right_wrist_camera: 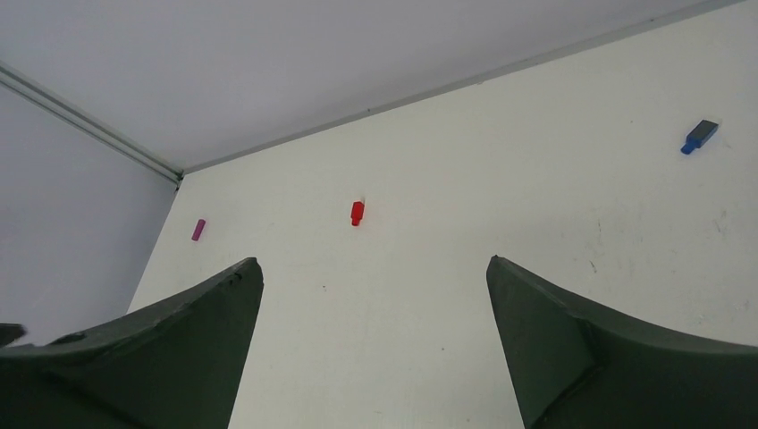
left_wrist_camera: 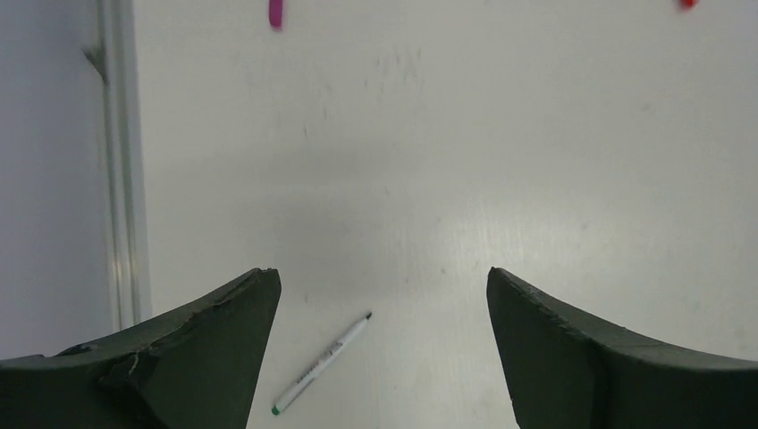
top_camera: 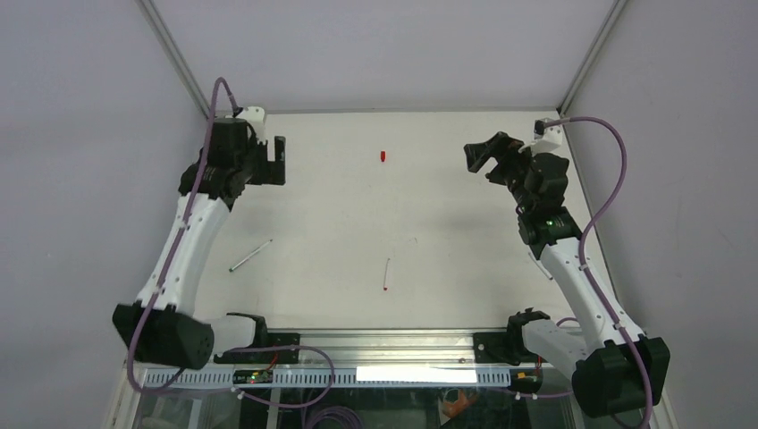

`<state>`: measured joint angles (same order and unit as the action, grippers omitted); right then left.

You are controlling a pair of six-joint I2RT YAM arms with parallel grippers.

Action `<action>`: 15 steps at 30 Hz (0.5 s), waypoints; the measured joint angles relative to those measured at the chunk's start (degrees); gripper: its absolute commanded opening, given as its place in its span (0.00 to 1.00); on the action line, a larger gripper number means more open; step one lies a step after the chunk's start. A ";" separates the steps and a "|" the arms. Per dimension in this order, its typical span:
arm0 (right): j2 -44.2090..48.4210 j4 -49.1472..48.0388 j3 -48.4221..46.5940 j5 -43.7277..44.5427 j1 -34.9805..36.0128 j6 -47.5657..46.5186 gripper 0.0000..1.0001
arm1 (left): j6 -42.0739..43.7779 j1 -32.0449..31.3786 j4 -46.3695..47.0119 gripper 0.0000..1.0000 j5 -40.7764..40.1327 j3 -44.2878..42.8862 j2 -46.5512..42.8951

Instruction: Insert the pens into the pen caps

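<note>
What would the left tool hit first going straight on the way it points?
Most likely bare table, since the open left tool points down at it. The pen lies just short of that line and the purple cap well beyond it, though depth is hard to judge.

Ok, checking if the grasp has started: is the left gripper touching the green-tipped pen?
Apart. The left wrist view shows the pen between the open left gripper's fingers, with table showing on both sides.

White table [top_camera: 340, 206] enclosed by plain grey walls [top_camera: 384, 54]
</note>
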<state>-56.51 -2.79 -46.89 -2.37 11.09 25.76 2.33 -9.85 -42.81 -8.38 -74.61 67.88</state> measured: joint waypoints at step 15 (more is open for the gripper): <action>-1.11 -1.99 1.77 -1.99 0.52 -0.39 1.00 | -2.84 3.32 -11.30 0.76 2.03 11.13 20.74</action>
<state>-57.63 -4.78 -45.12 -4.36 11.62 25.36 -0.51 -6.52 -54.11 -6.35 -63.48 88.62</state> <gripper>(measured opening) 0.993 0.766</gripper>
